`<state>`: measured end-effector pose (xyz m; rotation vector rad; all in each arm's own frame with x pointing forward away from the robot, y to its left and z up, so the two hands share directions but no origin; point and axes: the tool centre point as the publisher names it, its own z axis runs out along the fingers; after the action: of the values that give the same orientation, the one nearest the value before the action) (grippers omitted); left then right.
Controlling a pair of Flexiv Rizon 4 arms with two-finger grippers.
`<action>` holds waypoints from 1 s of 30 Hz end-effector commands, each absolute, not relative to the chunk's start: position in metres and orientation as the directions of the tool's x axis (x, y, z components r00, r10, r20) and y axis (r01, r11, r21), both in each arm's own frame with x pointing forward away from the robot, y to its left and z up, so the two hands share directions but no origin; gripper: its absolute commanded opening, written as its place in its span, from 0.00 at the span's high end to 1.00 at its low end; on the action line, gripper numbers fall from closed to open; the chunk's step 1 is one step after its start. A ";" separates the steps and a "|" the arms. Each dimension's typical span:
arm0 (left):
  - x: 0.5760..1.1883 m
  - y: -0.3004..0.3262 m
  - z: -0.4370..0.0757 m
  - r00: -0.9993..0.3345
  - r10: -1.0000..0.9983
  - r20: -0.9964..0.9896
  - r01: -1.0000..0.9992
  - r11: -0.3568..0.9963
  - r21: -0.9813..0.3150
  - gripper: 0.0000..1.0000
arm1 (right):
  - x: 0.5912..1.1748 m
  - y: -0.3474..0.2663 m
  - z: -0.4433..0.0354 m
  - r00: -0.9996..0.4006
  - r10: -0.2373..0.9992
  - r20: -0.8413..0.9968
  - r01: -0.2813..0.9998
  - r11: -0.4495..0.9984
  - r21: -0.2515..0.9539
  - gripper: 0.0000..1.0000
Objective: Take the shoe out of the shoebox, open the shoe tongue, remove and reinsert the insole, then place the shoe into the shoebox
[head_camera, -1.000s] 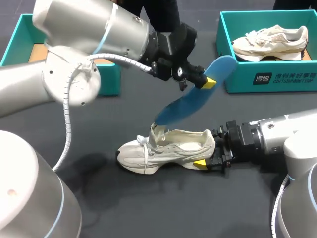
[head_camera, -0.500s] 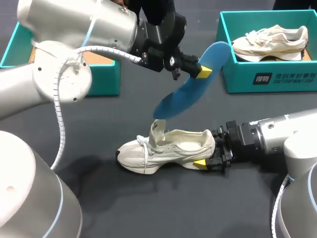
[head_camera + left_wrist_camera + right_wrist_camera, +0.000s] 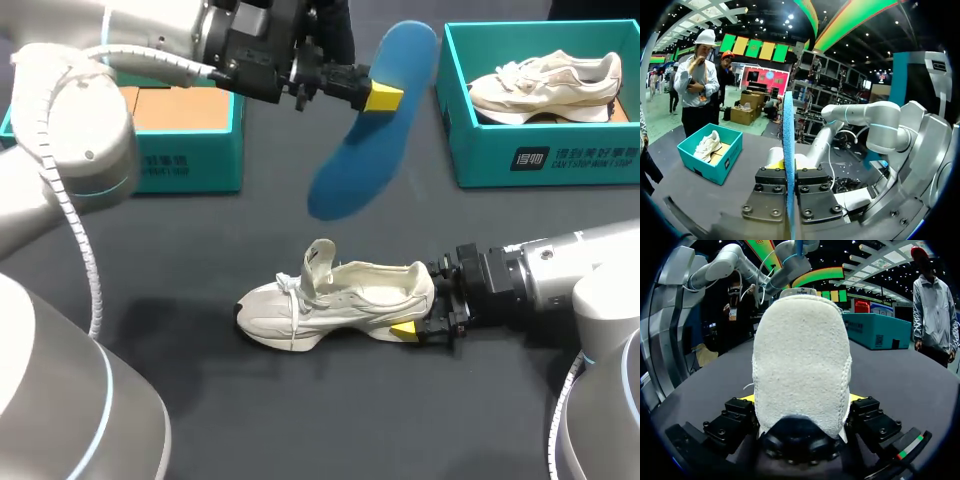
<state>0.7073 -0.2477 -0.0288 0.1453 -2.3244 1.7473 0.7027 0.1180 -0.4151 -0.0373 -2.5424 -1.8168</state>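
A second pale shoe (image 3: pixel 545 85) lies in the right-hand teal box (image 3: pixel 472 150).

Alt text: My left arm (image 3: pixel 70 130) and right arm (image 3: pixel 575 265) are smooth silver-grey tubes with bulbous joints, each ringed in thin light blue. Behind my left gripper (image 3: pixel 388 96) sits a black wrist, and a ribbed white hose (image 3: pixel 160 64) runs back from it. Black fingers (image 3: pixel 770 196), studded with round screws (image 3: pixel 756 188), end in yellow tips (image 3: pixel 381 98).
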 end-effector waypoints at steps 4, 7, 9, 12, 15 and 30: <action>0.706 -0.237 -0.030 -0.969 0.060 0.241 -0.215 0.283 -0.935 1.00 | 0.701 0.119 -0.416 -1.000 0.010 0.029 0.030 0.329 0.944 1.00; 0.706 -0.237 -0.030 -0.969 0.060 0.241 -0.215 0.283 -0.935 1.00 | 0.701 0.119 -0.416 -1.000 0.010 0.029 0.030 0.329 0.944 1.00; 0.703 -0.232 -0.022 -0.965 0.036 0.260 -0.242 0.256 -0.936 1.00 | 0.701 0.119 -0.416 -1.000 0.010 0.029 0.030 0.329 0.944 1.00; 0.695 -0.224 -0.008 -0.965 0.007 0.264 -0.256 0.218 -0.942 1.00 | 0.701 0.119 -0.416 -1.000 0.010 0.029 0.030 0.329 0.944 1.00; 0.686 -0.217 0.008 -0.966 -0.018 0.258 -0.257 0.187 -0.948 1.00 | 0.701 0.119 -0.416 -1.000 0.010 0.029 0.030 0.329 0.944 1.00; 0.674 -0.204 0.041 -0.947 0.012 0.321 -0.315 0.167 -0.934 1.00 | 0.701 0.119 -0.416 -1.000 0.010 0.029 0.030 0.329 0.944 1.00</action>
<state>0.6735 -0.2035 0.0409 0.2933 -2.1898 1.8559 0.7025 0.1181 -0.4151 -0.0372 -2.5422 -1.8167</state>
